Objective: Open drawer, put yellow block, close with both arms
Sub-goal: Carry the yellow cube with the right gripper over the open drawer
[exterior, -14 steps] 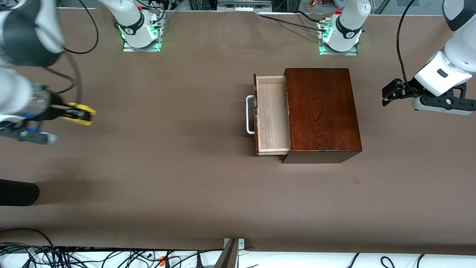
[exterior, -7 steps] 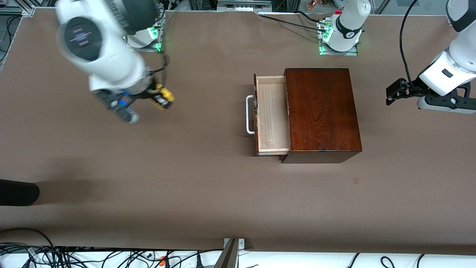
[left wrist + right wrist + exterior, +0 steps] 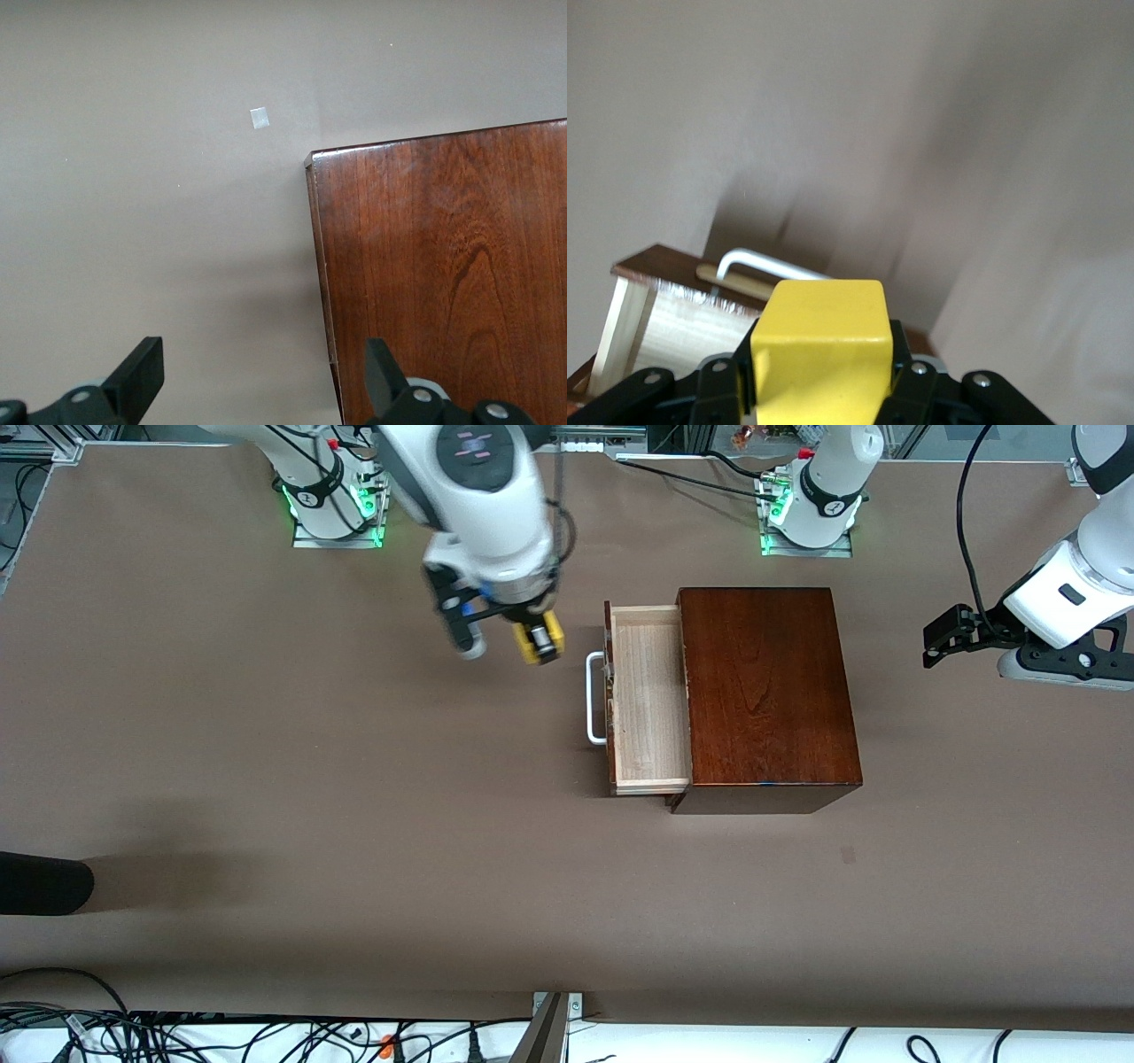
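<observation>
The drawer [image 3: 649,700] stands pulled out of the dark reddish-brown box [image 3: 764,691], its pale tray bare and its white handle [image 3: 595,698] toward the right arm's end. My right gripper [image 3: 539,640] is shut on the yellow block [image 3: 540,640] and holds it in the air over the table beside the handle. The right wrist view shows the block [image 3: 821,350] between the fingers, with the handle [image 3: 766,263] and the drawer [image 3: 673,323] below. My left gripper [image 3: 935,636] is open and empty, up beside the box at the left arm's end; its wrist view shows the box top [image 3: 447,266].
A dark rounded object [image 3: 40,883] lies at the table edge at the right arm's end. A small pale mark [image 3: 849,856] sits on the table nearer the camera than the box. Cables [image 3: 177,1036] run along the front edge.
My right arm has swung with the yellow block from the right arm's end of the table to just beside the drawer handle. My left gripper has drifted slightly away from the box.
</observation>
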Motion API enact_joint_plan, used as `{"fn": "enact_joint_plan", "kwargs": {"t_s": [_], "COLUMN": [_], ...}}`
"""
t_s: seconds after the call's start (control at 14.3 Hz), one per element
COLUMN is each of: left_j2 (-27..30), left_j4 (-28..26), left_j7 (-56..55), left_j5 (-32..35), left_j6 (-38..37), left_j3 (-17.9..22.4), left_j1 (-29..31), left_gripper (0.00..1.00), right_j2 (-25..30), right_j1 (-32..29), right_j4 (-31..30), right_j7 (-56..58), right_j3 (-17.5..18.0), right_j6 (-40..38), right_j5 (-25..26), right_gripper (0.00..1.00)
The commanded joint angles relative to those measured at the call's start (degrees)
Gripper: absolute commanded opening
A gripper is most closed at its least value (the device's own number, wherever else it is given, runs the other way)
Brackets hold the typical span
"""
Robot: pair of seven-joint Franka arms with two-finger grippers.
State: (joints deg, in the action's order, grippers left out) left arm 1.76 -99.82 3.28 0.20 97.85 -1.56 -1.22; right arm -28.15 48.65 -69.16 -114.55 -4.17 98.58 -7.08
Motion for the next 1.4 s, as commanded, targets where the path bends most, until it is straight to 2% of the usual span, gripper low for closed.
{"fn": "enact_joint_plan", "kwargs": {"t_s": [0.0, 0.35, 0.77, 0.98, 1.05, 1.19, 1.26, 1.33], "left_j2": [-0.5, -0.7, -0.8, -0.8, -0.8, -0.8, -0.8, -0.8], "left_j4": [1.9, 2.2, 2.0, 2.0, 2.0, 2.1, 2.1, 2.1], "left_j7": [0.6, 1.1, 1.3, 1.4, 1.5, 1.4, 1.4, 1.4], "left_j5": [-0.4, -0.4, -0.4, -0.4, -0.4, -0.4, -0.4, -0.4], "left_j6": [-2.3, -3.0, -3.2, -3.3, -3.3, -3.3, -3.3, -3.3], "left_j3": [-0.8, -0.5, -0.5, -0.5, -0.5, -0.5, -0.5, -0.5], "left_j1": [0.5, 0.6, 0.5, 0.5, 0.5, 0.5, 0.5, 0.5], "left_gripper": [1.0, 1.0, 1.0, 1.0, 1.0, 1.0, 1.0, 1.0], "right_j2": [-6.9, -12.6, -19.7, -20.9, -21.4, -21.9, -21.8, -21.3], "right_j1": [3.4, 4.9, 5.0, 4.9, 4.9, 5.0, 5.0, 4.9], "right_j4": [8.9, 9.3, 9.0, 8.8, 8.8, 8.5, 8.6, 8.9], "right_j7": [-11.4, -19.4, -19.4, -19.3, -19.4, -19.6, -19.5, -19.4], "right_j3": [-0.9, 2.2, 2.2, 2.2, 2.2, 2.2, 2.2, 2.2], "right_j6": [1.2, 10.3, 17.3, 17.8, 17.8, 17.8, 17.5, 16.9], "right_j5": [-1.0, -1.0, -3.4, -5.0, -6.2, -6.3, -6.3, -6.2], "right_gripper": [0.0, 0.0, 0.0, 0.0, 0.05, 0.65, 1.0, 1.0]}}
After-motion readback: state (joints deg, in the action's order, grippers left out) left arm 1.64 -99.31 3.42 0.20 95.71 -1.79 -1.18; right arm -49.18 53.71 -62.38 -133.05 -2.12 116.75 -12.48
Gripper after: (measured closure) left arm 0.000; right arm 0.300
